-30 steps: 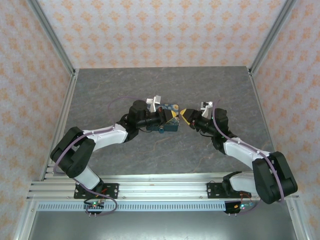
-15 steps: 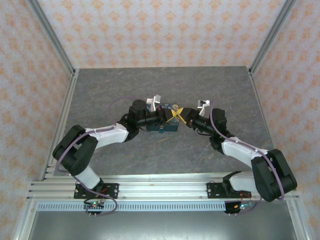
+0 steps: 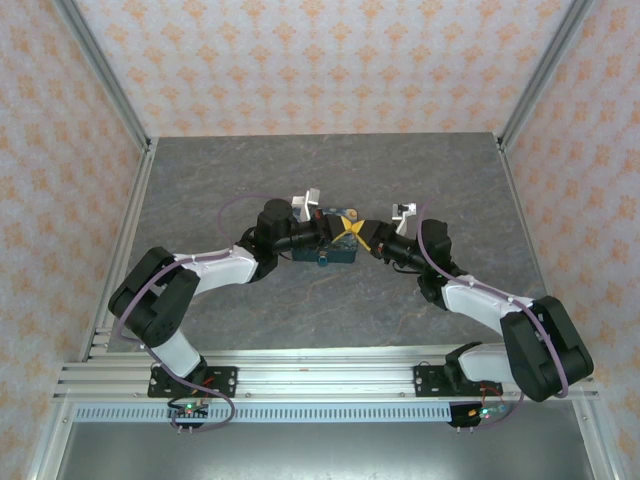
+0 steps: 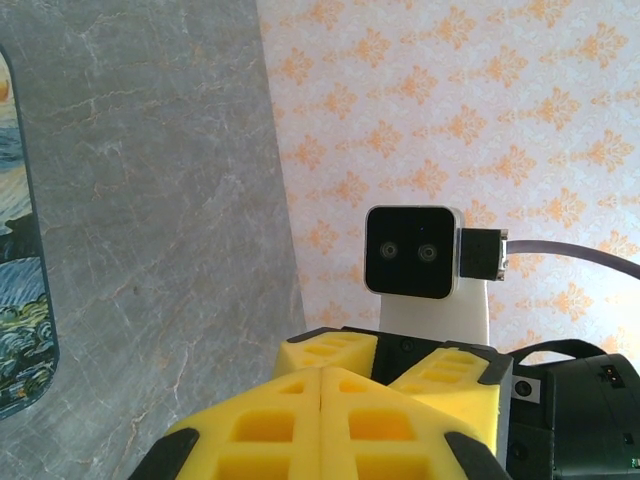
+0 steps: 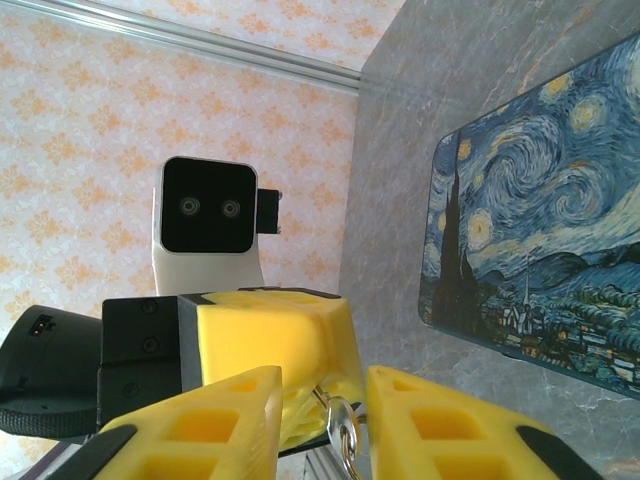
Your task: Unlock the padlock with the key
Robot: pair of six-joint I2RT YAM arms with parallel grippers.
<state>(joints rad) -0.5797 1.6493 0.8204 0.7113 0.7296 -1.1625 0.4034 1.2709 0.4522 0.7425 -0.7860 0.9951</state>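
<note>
Pinching fully closed with left gripper (image 4: pixel 320 390), seemingly to present small metal ring (image 5: pixel 342 432) at six o'clock; straddling it with right gripper (image 5: pixel 325 390), narrowly parted.

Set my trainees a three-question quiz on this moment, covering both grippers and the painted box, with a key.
1. True or false: the left gripper has its fingers pressed together.
2. In the right wrist view, what shows in the gap of the right gripper? A: a small metal ring; B: a coin; C: a screw.
3. Fill in: the night-sky box lies flat on the grey ____.

Key: 1 true; 2 A; 3 table.
</note>
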